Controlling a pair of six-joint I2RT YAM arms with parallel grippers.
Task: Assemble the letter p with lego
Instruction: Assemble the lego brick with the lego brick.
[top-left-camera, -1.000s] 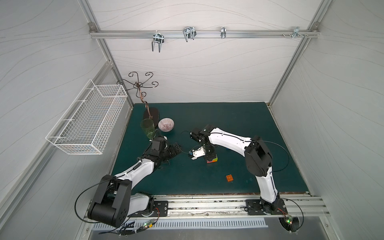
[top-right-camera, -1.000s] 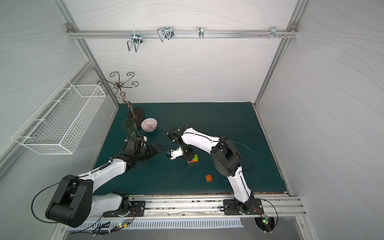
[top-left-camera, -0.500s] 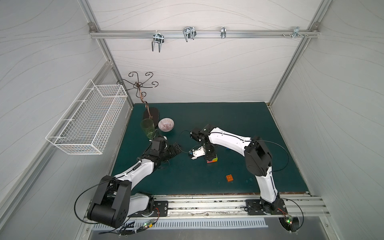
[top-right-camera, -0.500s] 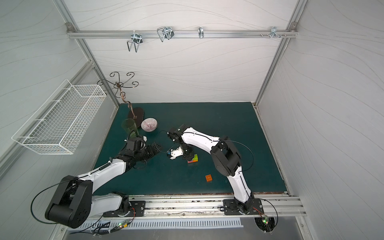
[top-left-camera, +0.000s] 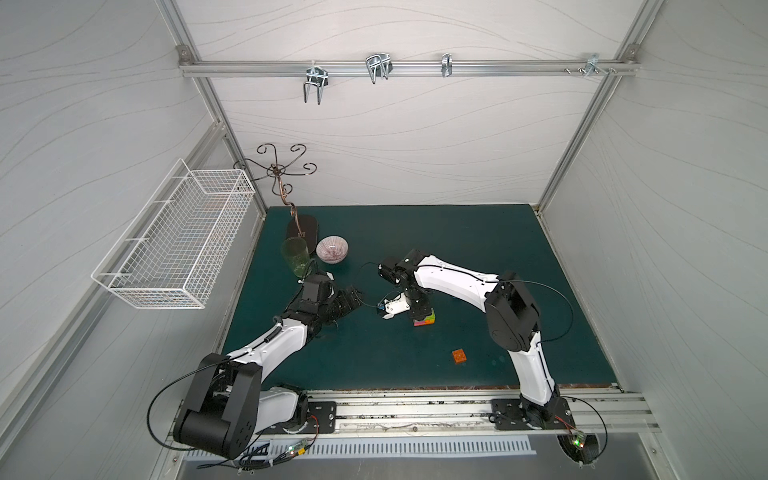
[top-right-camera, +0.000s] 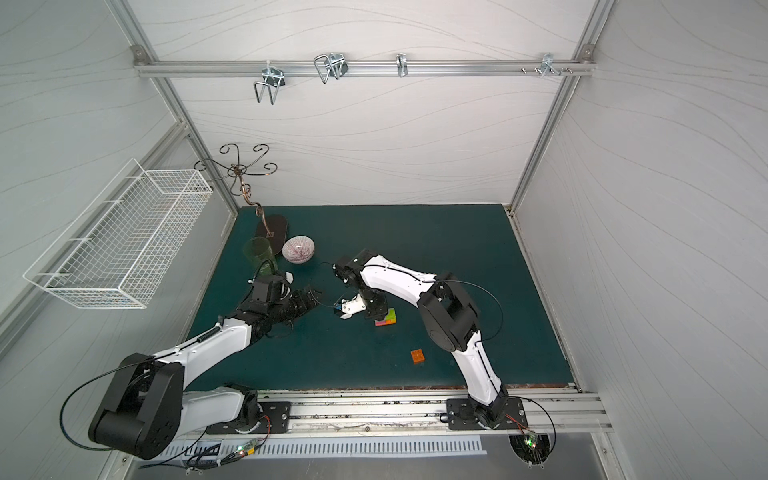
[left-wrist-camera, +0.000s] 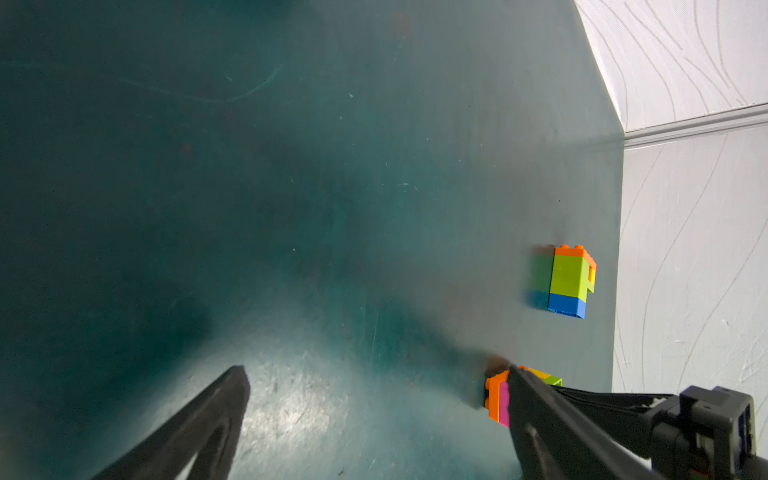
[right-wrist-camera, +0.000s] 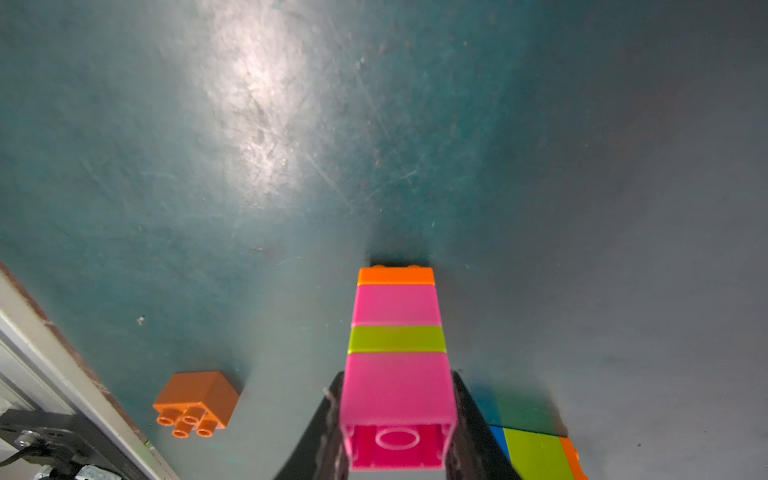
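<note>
Nothing shifted: lego stack (right-wrist-camera: 397, 316) clamped in right end effector (right-wrist-camera: 397, 380); left end effector (left-wrist-camera: 374, 370) wide, empty.

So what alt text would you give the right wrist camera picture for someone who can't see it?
The right gripper is shut on a stack of lego bricks, magenta, lime green, magenta and orange, against a dark green mat. A loose orange brick stands upright, and a blue, lime and orange block lies beside the gripper.
</note>
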